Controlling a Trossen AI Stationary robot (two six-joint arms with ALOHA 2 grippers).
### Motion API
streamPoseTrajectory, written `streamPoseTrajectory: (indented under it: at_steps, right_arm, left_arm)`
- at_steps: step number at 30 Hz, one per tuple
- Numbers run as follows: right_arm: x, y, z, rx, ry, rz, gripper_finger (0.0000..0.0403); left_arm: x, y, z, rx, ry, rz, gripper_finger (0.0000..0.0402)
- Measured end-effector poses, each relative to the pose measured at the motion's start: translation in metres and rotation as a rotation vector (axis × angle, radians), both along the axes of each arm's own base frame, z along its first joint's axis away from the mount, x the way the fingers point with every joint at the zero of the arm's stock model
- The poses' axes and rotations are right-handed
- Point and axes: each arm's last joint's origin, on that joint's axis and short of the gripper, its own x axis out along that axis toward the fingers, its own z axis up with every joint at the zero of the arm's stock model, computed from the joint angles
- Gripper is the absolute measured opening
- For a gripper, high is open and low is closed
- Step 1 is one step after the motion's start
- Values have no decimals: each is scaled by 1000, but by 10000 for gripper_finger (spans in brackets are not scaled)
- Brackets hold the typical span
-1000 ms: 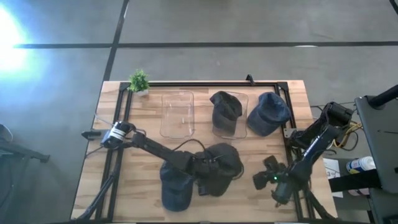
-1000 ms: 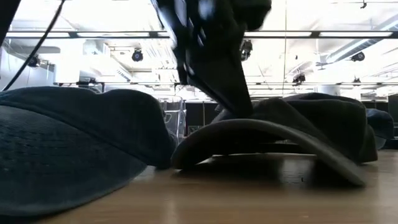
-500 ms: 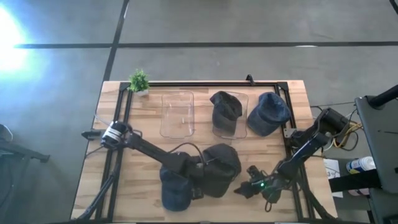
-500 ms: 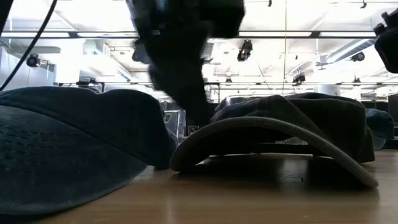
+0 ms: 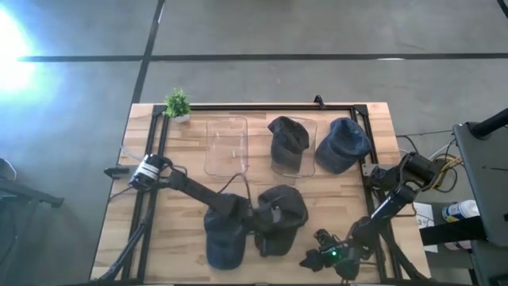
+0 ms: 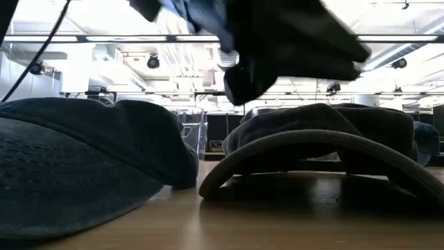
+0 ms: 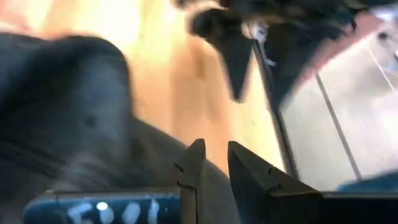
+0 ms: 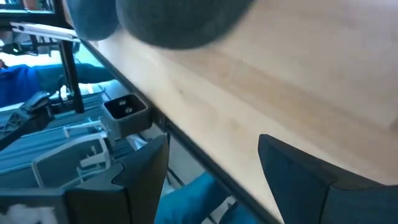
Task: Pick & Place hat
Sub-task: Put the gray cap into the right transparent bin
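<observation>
A dark hat (image 5: 284,214) lies in the middle of the table near its near edge, and in the low view the dark hat (image 6: 326,135) arches on its brim. My left gripper (image 5: 262,226) is over its left side, with its fingers almost together above dark cloth in the left wrist view (image 7: 216,165). A blue denim hat (image 5: 222,242) lies just left of it. My right gripper (image 5: 314,256) hangs open by the near edge, right of the dark hat, touching nothing; its wrist view (image 8: 214,180) shows bare wood and the table's edge between the fingers. My left gripper is nearly shut above the dark hat, holding nothing, coming from above at a slant. The brim (image 6: 229,173) rests on the table.
At the far side stand a clear container (image 5: 226,145), a second container with a dark hat (image 5: 287,137) on it, and a blue hat (image 5: 343,144). A small plant (image 5: 177,103) sits at the far left corner. A black frame (image 5: 262,106) runs round the table.
My right arm has swung from the table's right edge toward its near edge, the gripper moving left toward the dark hat. My left gripper has dipped at the hat's left side and risen again. The dark hat has slid a little toward the near edge.
</observation>
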Motion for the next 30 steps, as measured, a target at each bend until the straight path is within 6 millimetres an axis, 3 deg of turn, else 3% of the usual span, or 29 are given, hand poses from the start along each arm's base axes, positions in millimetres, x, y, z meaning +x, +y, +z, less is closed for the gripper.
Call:
streamPoseTrajectory:
  at_steps: [3,8,11,16,21,28,30]
  right_arm:
    - [1,11,-1,18,3,-9,247]
    - [15,24,-6,10,2,-7,247]
    - [25,25,-13,-3,7,-24,247]
    - [39,21,-21,-19,14,-52,247]
    - [52,20,-19,4,-15,-73,247]
    - [46,15,-12,-87,41,-140,247]
    - [44,15,-7,-119,72,-143,247]
  left_arm:
    - [0,9,-9,80,117,-23,62]
    - [-22,11,18,268,289,-245,62]
    - [-37,2,17,292,388,-384,62]
    - [-47,-13,30,308,319,-442,62]
    - [-40,-22,-17,342,301,-496,62]
    - [-13,-24,-26,340,99,-436,62]
    - [-2,-23,-20,341,10,-401,62]
